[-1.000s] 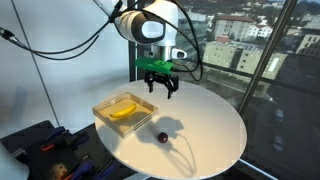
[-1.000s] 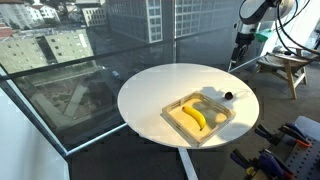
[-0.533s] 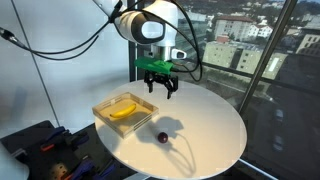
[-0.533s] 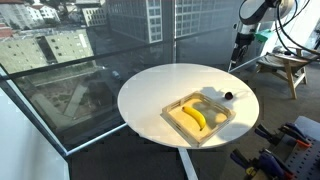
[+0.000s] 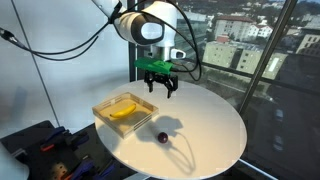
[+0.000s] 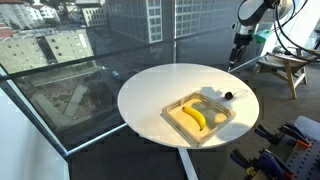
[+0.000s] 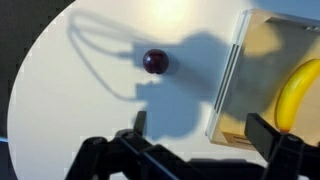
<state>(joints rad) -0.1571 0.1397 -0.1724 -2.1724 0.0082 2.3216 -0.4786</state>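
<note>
My gripper (image 5: 160, 88) hangs open high above the round white table (image 5: 215, 130), with nothing between its fingers; it also shows in the wrist view (image 7: 200, 128) and at the far edge of an exterior view (image 6: 240, 52). Below it on the table lies a small dark round fruit (image 5: 161, 137) (image 6: 228, 96) (image 7: 154, 62). A shallow wooden tray (image 5: 103, 107) (image 6: 176, 123) (image 7: 235, 80) holds a yellow banana (image 5: 123, 112) (image 6: 195, 118) (image 7: 293, 92). The gripper's shadow falls across the tabletop between the fruit and the tray.
The table stands beside tall windows with a city view. A black cable loops from the arm on the left. Dark equipment (image 5: 40, 140) sits on the floor near the table, and a wooden stool (image 6: 284, 66) stands behind the arm.
</note>
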